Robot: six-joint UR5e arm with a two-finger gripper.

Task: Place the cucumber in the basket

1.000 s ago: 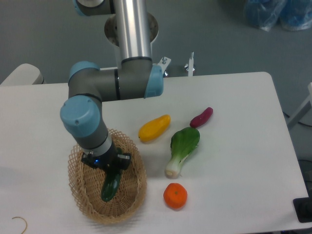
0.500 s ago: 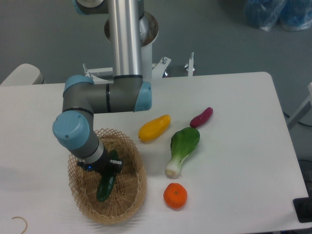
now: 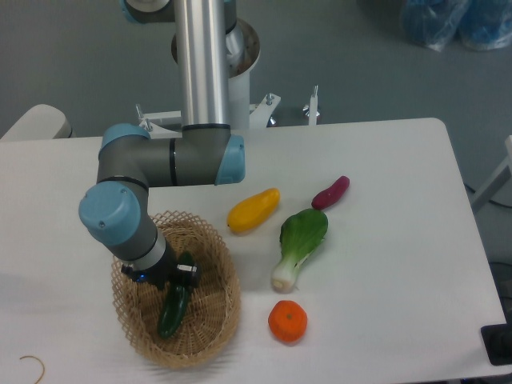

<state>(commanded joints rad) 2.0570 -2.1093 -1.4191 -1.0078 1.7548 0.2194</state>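
The dark green cucumber (image 3: 174, 310) lies in the oval wicker basket (image 3: 229, 308) at the table's front left. My gripper (image 3: 166, 278) is down in the basket, open at the cucumber's upper part. The fingers are mostly hidden by the wrist and the cucumber.
A yellow fruit (image 3: 253, 210), a purple eggplant (image 3: 330, 192), a bok choy (image 3: 301, 244) and an orange (image 3: 287, 322) lie to the right of the basket. The arm's elbow (image 3: 172, 156) reaches over the basket's far side. Blue bags (image 3: 456, 20) sit beyond the table.
The gripper has shifted left and slightly lower within the basket, carrying the cucumber with it. The other items have not moved.
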